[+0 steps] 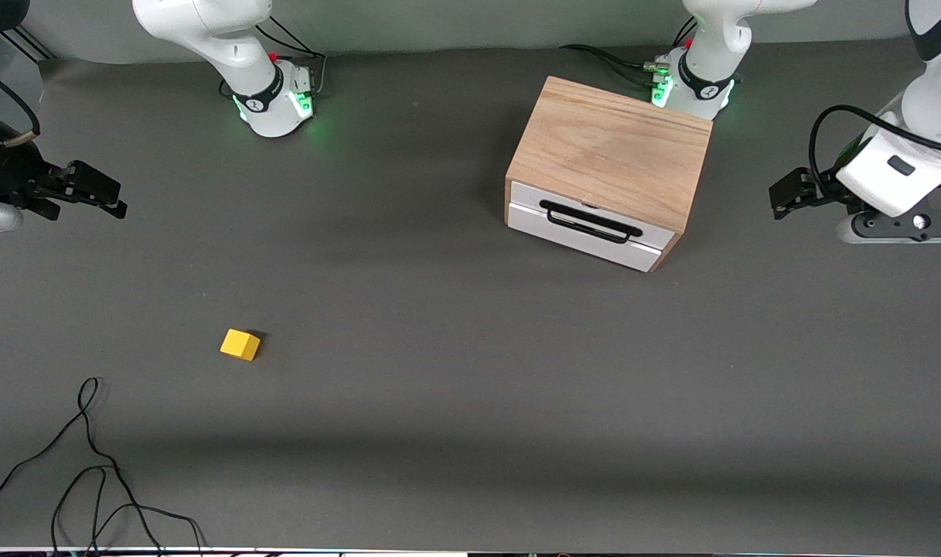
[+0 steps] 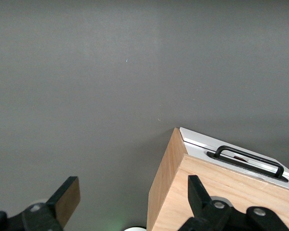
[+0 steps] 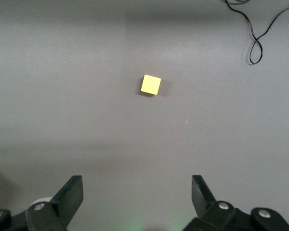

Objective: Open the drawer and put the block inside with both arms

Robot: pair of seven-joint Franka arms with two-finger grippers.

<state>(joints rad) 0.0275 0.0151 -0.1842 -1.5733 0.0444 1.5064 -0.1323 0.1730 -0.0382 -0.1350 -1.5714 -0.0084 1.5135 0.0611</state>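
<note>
Drawer (image 1: pixel 586 224) shut, in oak box (image 1: pixel 609 147) twd left arm's end. Block (image 1: pixel 240 344) nearer cam, twd right arm's end. Left gripper (image 1: pixel 783 203) beside box, wide, empty. Right gripper (image 1: pixel 107 199) wide, empty. Next, prob: hook handle (image 1: pixel 590 220) square-on, pull straight.

The left tool (image 2: pixel 134 204), fingers wide apart, hangs above the oak box (image 2: pixel 207 192) with its drawer (image 2: pixel 241 156) shut.
</note>
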